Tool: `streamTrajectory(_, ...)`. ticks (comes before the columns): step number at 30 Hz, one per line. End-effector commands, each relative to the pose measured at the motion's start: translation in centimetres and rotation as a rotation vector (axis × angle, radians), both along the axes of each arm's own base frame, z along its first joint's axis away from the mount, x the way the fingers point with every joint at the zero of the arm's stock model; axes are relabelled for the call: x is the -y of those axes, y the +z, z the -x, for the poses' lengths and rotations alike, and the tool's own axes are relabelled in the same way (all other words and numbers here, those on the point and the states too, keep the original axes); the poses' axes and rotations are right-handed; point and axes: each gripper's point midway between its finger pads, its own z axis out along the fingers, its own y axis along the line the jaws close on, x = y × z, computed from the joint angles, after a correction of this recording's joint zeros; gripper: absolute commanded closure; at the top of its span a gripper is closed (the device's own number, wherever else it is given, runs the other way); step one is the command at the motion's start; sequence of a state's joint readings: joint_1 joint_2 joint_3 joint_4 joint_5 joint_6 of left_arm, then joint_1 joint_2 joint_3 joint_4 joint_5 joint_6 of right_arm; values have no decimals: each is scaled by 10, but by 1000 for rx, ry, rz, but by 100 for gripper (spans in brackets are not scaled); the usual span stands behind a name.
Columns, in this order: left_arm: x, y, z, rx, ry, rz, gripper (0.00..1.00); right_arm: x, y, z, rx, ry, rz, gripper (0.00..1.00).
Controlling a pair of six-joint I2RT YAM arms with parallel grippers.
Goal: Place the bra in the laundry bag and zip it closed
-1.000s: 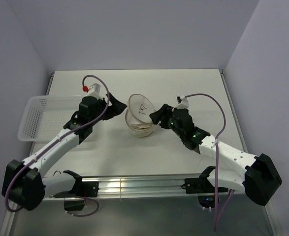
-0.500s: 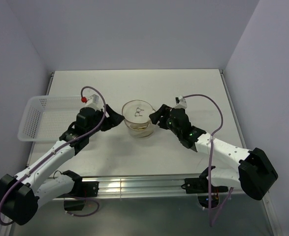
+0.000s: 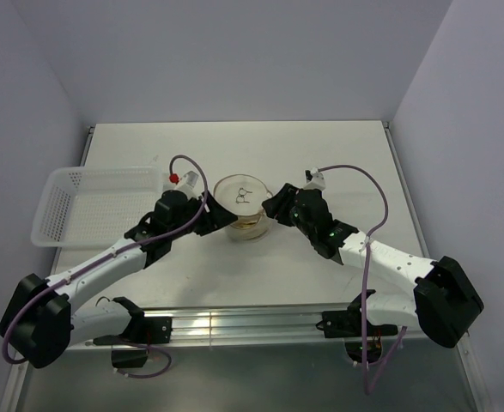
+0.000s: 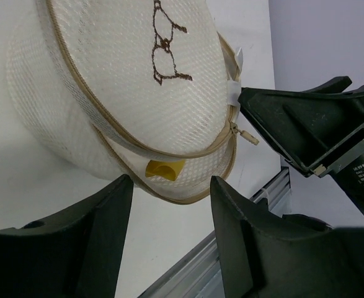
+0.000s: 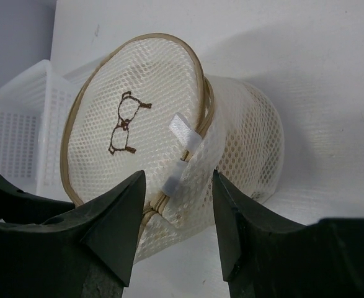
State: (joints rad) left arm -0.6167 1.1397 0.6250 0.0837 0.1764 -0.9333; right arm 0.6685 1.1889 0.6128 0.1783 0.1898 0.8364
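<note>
Sitting at middle of table point(image 3: 337, 154), laundry bag point(image 3: 241, 209) lies between both grippers, lid tilted up. Bra point(image 4: 165, 167) inside bag, yellow patch showing through unzipped gap at rim. Left gripper point(image 4: 170, 185) just beside bag, jaws wide apart, holding nothing. Right gripper point(image 5: 177, 179) jaws spread, empty, facing white tabs point(image 5: 183, 131) on rim. Zipper pull point(image 4: 247, 135) hangs at rim. Basket point(image 3: 63, 206) at table's left.

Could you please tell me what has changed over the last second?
The left gripper moved nearer and right, close beside the laundry bag. Its lid dropped from propped open to nearly shut. The right gripper and the basket stayed put; both grippers open.
</note>
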Motion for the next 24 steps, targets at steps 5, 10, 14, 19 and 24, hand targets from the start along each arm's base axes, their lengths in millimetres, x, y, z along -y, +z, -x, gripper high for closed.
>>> streamTrajectory(5, 24, 12, 0, 21, -51, 46, 40, -8, 14, -8, 44, 20, -29, 46)
streamTrajectory(10, 19, 6, -5, 33, -17, 22, 67, -11, 22, -4, 94, 43, -84, 75)
streamTrajectory(14, 14, 2, -9, 59, -3, -14, 90, -10, 28, -2, 144, 52, -105, 94)
streamTrajectory(19, -2, -8, -24, 106, 75, -113, 100, -8, 35, 5, 215, 62, -171, 100)
streamTrajectory(24, -19, -4, -41, 143, 151, -181, 100, -3, 44, 11, 296, 58, -243, 100)
